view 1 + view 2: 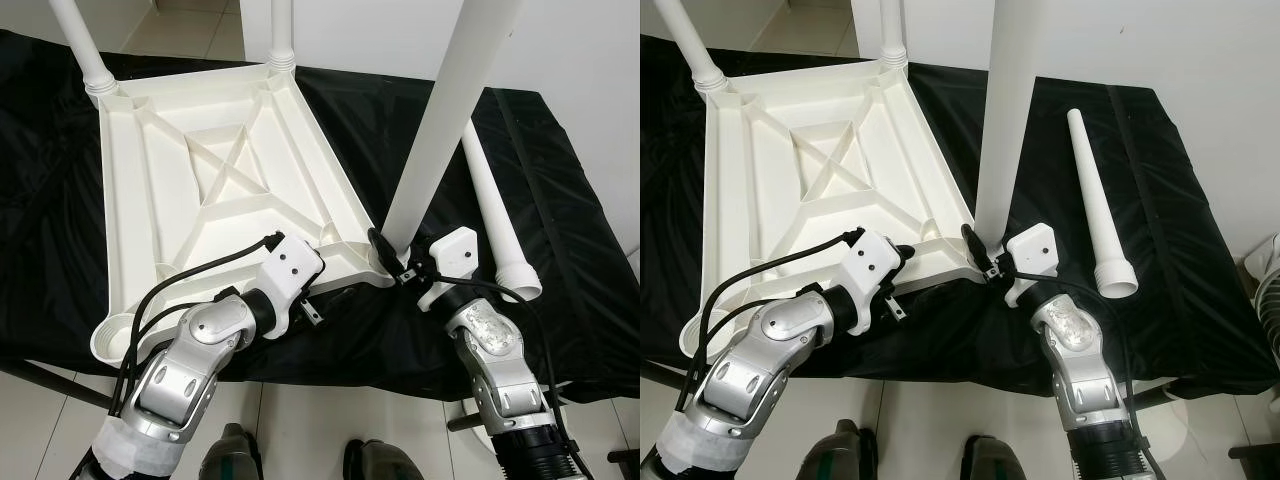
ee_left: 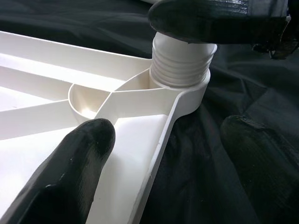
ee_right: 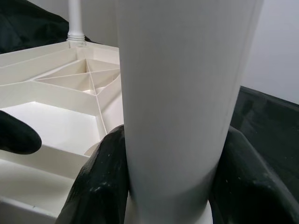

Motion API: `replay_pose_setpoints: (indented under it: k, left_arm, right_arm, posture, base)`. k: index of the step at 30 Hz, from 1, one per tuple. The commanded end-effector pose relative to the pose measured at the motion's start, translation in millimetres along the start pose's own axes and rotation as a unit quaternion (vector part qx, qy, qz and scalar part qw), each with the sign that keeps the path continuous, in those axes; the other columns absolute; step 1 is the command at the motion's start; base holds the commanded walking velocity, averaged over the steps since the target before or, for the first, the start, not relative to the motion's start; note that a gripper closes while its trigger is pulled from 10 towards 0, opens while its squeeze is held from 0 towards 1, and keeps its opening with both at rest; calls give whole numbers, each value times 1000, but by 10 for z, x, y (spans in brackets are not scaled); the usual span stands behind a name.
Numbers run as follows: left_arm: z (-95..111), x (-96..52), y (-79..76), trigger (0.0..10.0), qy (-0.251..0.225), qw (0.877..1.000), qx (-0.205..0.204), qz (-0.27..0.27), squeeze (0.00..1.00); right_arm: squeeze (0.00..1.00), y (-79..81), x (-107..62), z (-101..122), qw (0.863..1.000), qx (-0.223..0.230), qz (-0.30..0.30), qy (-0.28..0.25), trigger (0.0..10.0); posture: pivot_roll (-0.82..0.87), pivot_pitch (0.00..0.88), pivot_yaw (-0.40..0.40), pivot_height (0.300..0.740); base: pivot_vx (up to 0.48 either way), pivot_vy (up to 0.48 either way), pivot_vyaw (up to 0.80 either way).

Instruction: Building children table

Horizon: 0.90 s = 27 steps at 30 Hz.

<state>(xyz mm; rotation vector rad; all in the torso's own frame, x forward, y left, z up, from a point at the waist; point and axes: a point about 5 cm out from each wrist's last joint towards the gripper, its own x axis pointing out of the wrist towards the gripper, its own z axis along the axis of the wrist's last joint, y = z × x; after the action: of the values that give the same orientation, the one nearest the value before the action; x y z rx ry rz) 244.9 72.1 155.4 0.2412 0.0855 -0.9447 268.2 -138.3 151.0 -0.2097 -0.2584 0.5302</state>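
A white plastic table top [image 1: 200, 190] lies upside down on a black cloth. Two white legs [image 1: 80, 45] [image 1: 283, 35] stand in its far corners. A third leg [image 1: 440, 130] stands upright in the near right corner socket [image 2: 180, 65], its threads still showing above the collar. My right gripper [image 1: 395, 250] is shut on this leg just above the socket, one finger [image 3: 100, 182] on each side. My left gripper [image 2: 173, 140] is open and straddles the top's near rim beside that corner. A fourth leg [image 1: 1095, 200] lies loose on the cloth to the right.
The black cloth [image 1: 560, 200] covers a low table whose near edge runs just past my wrists. Pale floor and my feet [image 1: 230, 455] are below it. A white wall stands behind, and a white ribbed object [image 1: 1268, 280] is at the far right.
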Motion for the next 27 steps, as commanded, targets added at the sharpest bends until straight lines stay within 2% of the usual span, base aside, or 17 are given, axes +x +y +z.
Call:
replay_pose_setpoints:
  k: [1, 5, 6, 9, 12, 13, 14, 15, 18, 20, 27]
  left_arm:
    - [-4, -11, 25, 10000, 3, 1000, 0, 20, 0]
    - [0, -10, 27, 10000, 3, 1000, 0, 21, 0]
    - [0, -10, 29, 10000, 3, 1000, 0, 22, 0]
    - [2, -11, 32, 10000, 2, 1000, 0, 23, 0]
    - [6, -12, 36, 10000, 2, 1000, 1, 23, 0]
    - [11, -14, 37, 10000, 1, 1000, 2, 23, 0]
    - [11, -14, 37, 10000, 1, 1000, 2, 23, 0]
    - [12, -16, 38, 10000, 2, 1000, 3, 23, 0]
    - [13, -20, 35, 10000, 1, 1000, 4, 22, 0]
    - [13, -28, 30, 10000, 2, 1000, 5, 22, 0]
    - [11, -40, 34, 10000, 3, 1000, 7, 24, 0]
  right_arm:
    - [0, 63, -72, -162, 999, 12, 18, 38, 10000]
    - [0, 77, -102, -170, 999, -1, 28, 35, 10000]
    - [0, 91, -122, -177, 998, -19, 38, 36, 10000]
    - [0, 106, -138, -193, 998, -32, 46, 39, 10000]
    - [0, 109, -156, -234, 998, -14, 41, 45, 10000]
    - [0, 89, -155, -258, 998, 13, 27, 51, 10000]
    - [0, 89, -155, -258, 998, 13, 27, 51, 10000]
    - [0, 56, -146, -285, 997, 48, 7, 58, 10000]
    - [0, 32, -136, -297, 996, 69, -6, 61, 10000]
    - [0, -2, -138, -328, 991, 111, -25, 66, 10000]
    - [0, -3, -202, -396, 988, 134, -42, 70, 10000]
  posture:
    - [63, 96, -5, 740]
    - [63, 95, -6, 740]
    - [63, 94, -6, 740]
    - [61, 91, -6, 740]
    - [62, 88, -6, 740]
    - [63, 87, -5, 740]
    - [63, 87, -5, 740]
    - [64, 85, -5, 740]
    - [65, 85, -4, 740]
    - [68, 84, -7, 740]
    - [70, 82, -9, 740]
  base:
    - [0, 0, 0]
    - [0, 0, 0]
    - [0, 0, 0]
    - [0, 0, 0]
    - [0, 0, 0]
    - [0, 0, 0]
    - [0, 0, 0]
    - [0, 0, 0]
    - [0, 0, 0]
    - [0, 0, 0]
    - [0, 0, 0]
